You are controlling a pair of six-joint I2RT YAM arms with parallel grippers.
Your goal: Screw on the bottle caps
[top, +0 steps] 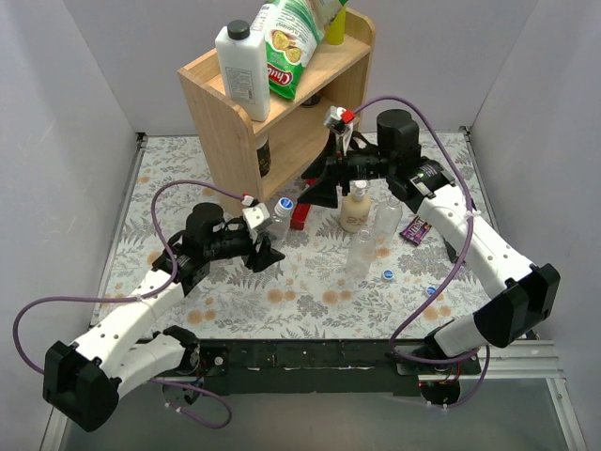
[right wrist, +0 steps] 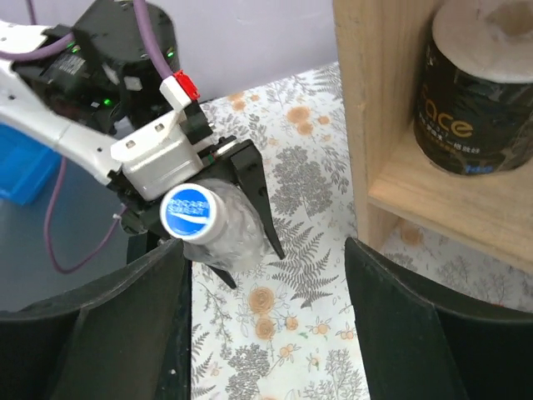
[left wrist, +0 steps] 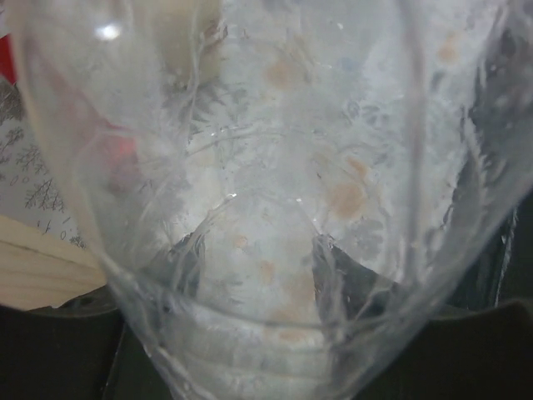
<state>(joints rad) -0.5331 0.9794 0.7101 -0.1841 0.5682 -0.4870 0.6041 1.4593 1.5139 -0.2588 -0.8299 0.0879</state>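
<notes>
Overhead, the left end effector (top: 268, 247) is pinched on a clear bottle (top: 280, 218) just in front of the wooden shelf (top: 225, 122), above the floral counter (top: 310, 291). A blue cap (top: 285, 202) sits on the bottle's neck. The right wrist view faces that cap (right wrist: 191, 212) head-on, with the crinkled bottle (right wrist: 229, 237) between the left end effector's black fingers (right wrist: 254, 187). The left wrist view is filled by the bottle's clear wall (left wrist: 266, 208). The right end effector (top: 324, 186) hovers close by, beside the shelf, its fingers (right wrist: 125, 333) spread wide. A second bottle (top: 387, 218) and a third bottle (top: 360, 256) stand upright near a beige soap bottle (top: 355, 209). One loose cap (top: 388, 275) lies on the counter near the third bottle; another loose cap (top: 431, 291) lies farther right.
</notes>
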